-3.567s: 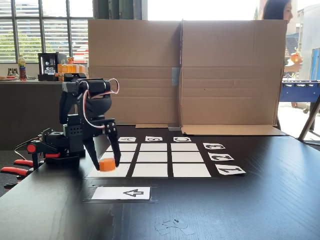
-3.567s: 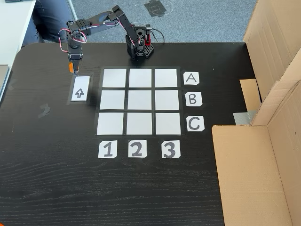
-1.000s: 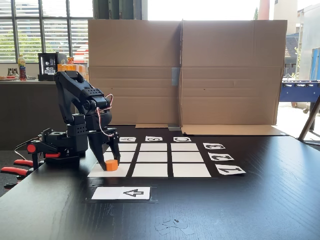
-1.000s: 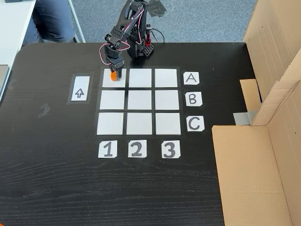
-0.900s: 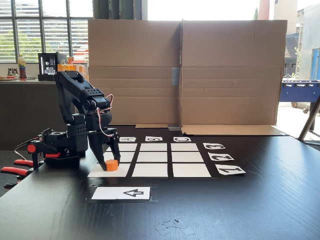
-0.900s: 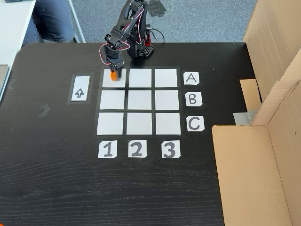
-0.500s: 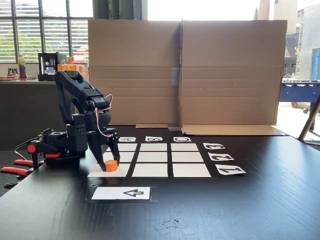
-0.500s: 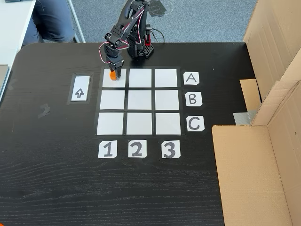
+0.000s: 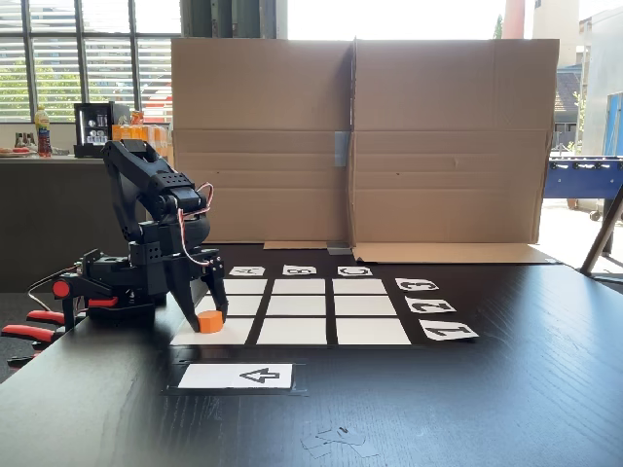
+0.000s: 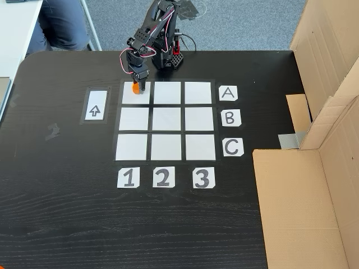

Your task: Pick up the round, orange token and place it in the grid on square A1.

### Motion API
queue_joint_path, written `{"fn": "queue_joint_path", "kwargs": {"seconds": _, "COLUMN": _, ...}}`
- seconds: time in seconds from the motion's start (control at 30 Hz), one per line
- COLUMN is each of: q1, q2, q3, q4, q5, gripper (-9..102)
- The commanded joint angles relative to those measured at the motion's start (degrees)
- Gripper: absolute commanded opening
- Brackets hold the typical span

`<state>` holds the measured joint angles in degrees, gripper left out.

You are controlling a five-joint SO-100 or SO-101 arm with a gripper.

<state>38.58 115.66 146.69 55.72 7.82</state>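
You have the orange token (image 9: pixel 210 321) sitting on square A1 (image 10: pixel 136 96), the grid's (image 10: pixel 166 120) upper-left cell in the fixed view from above, near that cell's top edge. In the low fixed view from the table's front, the same cell (image 9: pixel 216 332) is the grid's (image 9: pixel 292 309) near-left corner and the token sits toward its left side. Your gripper (image 9: pixel 206 313) points down over the token with its dark fingers (image 9: pixel 187 304) close on either side; seen from above, the gripper (image 10: pixel 136 84) covers the token's (image 10: pixel 136 88) upper part. Whether the fingers press on the token or have let go of it, you cannot tell from either picture.

The arm's base (image 10: pixel 166 58) stands at the top of the black table (image 10: pixel 73 213), just above the grid. Left of the grid lies the white arrow card (image 10: pixel 95 105). Cardboard panels (image 9: pixel 360 146) stand behind the grid in the low view. A seated person's leg (image 10: pixel 61 25) is in the upper left corner of the view from above.
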Motion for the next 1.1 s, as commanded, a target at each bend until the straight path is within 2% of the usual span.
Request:
{"fn": "queue_joint_path", "kwargs": {"seconds": 0.0, "q1": 1.05, "q2": -0.44, "q3": 0.18, "q4": 0.79, "q5": 0.44, "gripper": 2}}
{"fn": "queue_joint_path", "kwargs": {"seconds": 0.47, "q1": 2.9, "q2": -0.7, "q3": -0.35, "q4": -0.18, "q5": 1.23, "gripper": 3}}
{"fn": "queue_joint_path", "kwargs": {"seconds": 0.57, "q1": 3.25, "q2": -1.14, "q3": -0.79, "q4": -0.7, "q5": 1.67, "gripper": 8}}
{"fn": "queue_joint_path", "kwargs": {"seconds": 0.77, "q1": 3.78, "q2": -1.05, "q3": -0.97, "q4": -0.88, "q5": 1.85, "gripper": 29}}
{"fn": "queue_joint_path", "kwargs": {"seconds": 1.07, "q1": 3.87, "q2": 0.88, "q3": -4.66, "q4": -0.09, "q5": 2.02, "gripper": 35}}
